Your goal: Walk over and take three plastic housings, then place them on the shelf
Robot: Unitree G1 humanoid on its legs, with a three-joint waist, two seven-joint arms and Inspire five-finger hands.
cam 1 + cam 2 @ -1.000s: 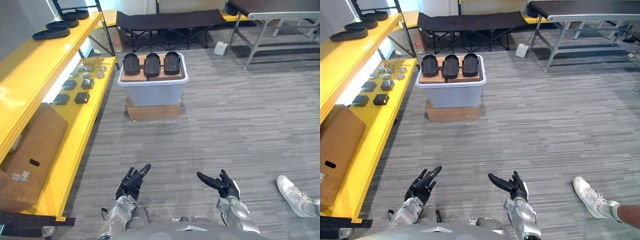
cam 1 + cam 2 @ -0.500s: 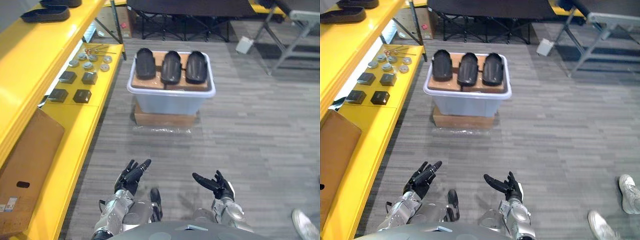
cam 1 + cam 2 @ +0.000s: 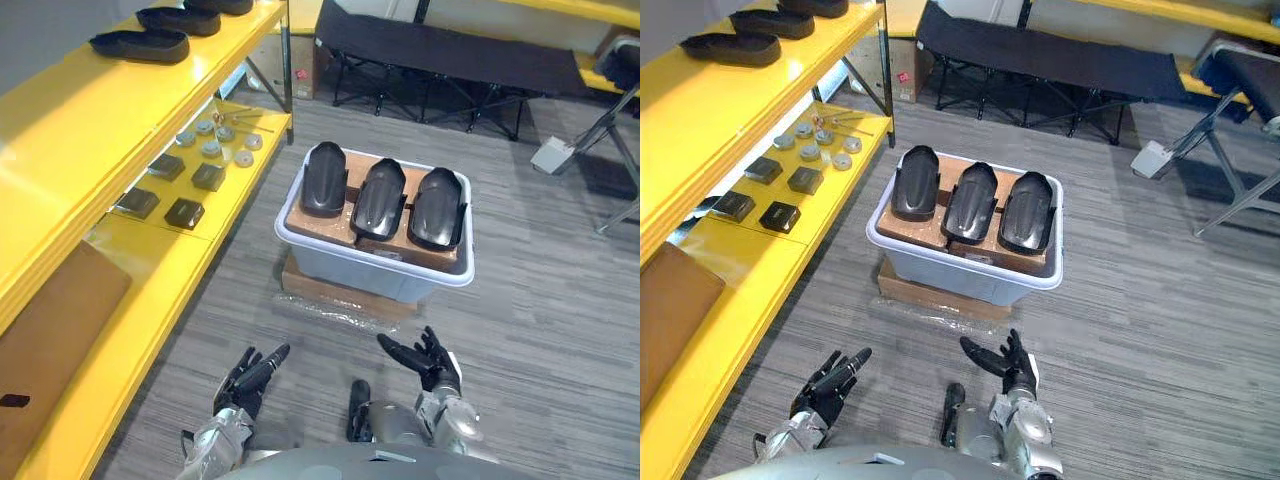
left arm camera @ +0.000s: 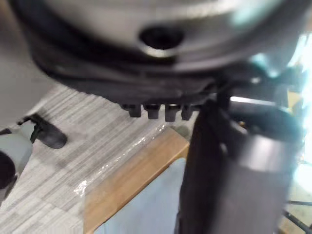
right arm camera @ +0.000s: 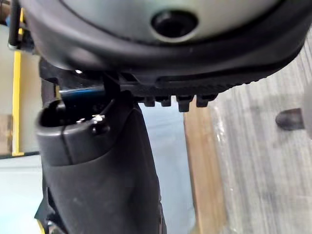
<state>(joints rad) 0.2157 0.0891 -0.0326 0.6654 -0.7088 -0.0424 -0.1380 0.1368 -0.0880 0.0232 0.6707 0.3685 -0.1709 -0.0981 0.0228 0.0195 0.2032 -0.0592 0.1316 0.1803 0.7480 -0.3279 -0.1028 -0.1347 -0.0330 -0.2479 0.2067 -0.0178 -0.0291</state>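
The left robot hand point(image 3: 250, 374) and right robot hand point(image 3: 428, 361) hover empty, fingers spread, with three plastic housings point(image 3: 381, 198) atop a tub point(image 3: 372, 270) at twelve o'clock.

Three glossy black shells, long and domed, lie side by side: left housing point(image 3: 324, 180), middle housing point(image 3: 381, 198), right housing point(image 3: 438, 207). They rest on a brown board point(image 3: 303, 217) atop a pale tub point(image 3: 350, 268), near the yellow shelf point(image 3: 100, 120).

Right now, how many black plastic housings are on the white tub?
3, side by side atop the tub: left housing, middle housing, right housing. Similar black pieces lie on the yellow shelf; more may be out of view.
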